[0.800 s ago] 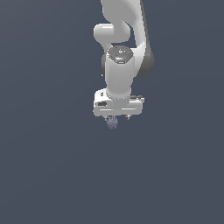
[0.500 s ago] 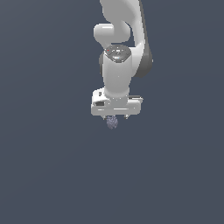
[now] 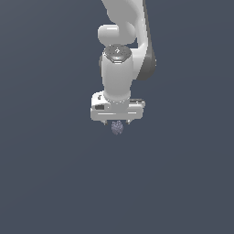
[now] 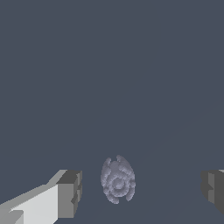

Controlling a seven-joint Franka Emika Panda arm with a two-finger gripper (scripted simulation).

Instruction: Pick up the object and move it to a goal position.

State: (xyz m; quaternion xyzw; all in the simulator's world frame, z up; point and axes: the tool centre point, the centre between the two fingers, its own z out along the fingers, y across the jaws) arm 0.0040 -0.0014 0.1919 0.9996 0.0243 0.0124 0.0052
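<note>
gripper (image 4: 140, 192) fingers spread wide, clear of the object (image 4: 117, 180) between them, fingertips in view

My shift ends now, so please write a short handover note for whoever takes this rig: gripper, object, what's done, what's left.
Gripper: open, its grey fingertips on either side of the small bumpy greyish-purple lump, clear gaps on both sides, no contact.
Lump: in the exterior view it shows just below the white gripper body.
Done: gripper lined up over the lump.
Left: close on it, lift, carry to the goal. No goal marker shows in either view.
</note>
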